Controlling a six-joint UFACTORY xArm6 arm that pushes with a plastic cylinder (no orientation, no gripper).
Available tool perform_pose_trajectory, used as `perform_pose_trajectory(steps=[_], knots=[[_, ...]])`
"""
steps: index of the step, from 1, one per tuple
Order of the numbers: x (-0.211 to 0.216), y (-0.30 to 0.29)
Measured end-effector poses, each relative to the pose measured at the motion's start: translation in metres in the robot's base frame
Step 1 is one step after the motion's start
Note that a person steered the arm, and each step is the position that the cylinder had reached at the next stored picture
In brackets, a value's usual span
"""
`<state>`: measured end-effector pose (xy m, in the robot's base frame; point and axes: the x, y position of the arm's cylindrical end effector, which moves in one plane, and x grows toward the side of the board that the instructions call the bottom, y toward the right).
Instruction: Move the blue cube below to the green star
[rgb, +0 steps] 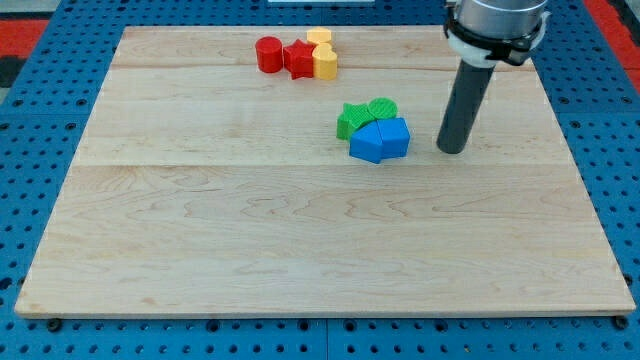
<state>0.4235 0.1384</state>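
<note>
The blue cube (395, 137) sits just right of the board's middle, touching a second blue block (367, 143) on its left. The green star (352, 119) lies right above that second blue block, with a green round block (382, 108) to its right, above the cube. The four form one tight cluster. My tip (452, 150) stands on the board to the right of the blue cube, a short gap away, not touching it.
Near the view's top a red cylinder (268, 53), a red star (299, 58) and two yellow blocks (324, 62) sit in a touching group. The wooden board (200, 230) lies on a blue pegboard.
</note>
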Motion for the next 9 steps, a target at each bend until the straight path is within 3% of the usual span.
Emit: perform_pose_trajectory(steps=[2, 6, 9], knots=[[-0.033, -0.062], [-0.005, -0.035], [-0.005, -0.074]])
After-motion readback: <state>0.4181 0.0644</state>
